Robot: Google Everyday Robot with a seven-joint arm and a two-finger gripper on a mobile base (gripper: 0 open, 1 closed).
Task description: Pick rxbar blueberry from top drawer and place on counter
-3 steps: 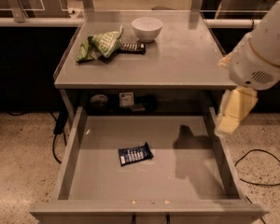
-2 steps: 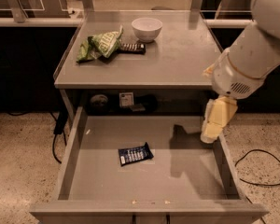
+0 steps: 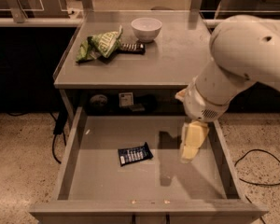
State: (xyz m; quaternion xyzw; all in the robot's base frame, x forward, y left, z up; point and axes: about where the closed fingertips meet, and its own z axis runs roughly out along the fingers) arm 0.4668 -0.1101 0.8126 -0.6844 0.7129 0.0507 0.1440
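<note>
Rxbar blueberry (image 3: 135,154) lies flat on the drawer (image 3: 102,183) floor, left of centre. The claw (image 3: 192,143) hangs over the drawer's right side, apart from the bar; whether it is spread or together cannot be told. This looks like the approach step: next it must shift left and descend. Beyond, the counter (image 3: 177,64) holds a bag (image 3: 99,45) and a bowl (image 3: 146,28).

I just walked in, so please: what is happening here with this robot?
The robot's pale gripper hangs over the right part of the wide, shallow grey top drawer, pulled open. The small dark navy-blue snack bar lies flat near the middle of the drawer bottom, apart from the gripper, untouched. It is not yet on the flat grey counter above.
</note>
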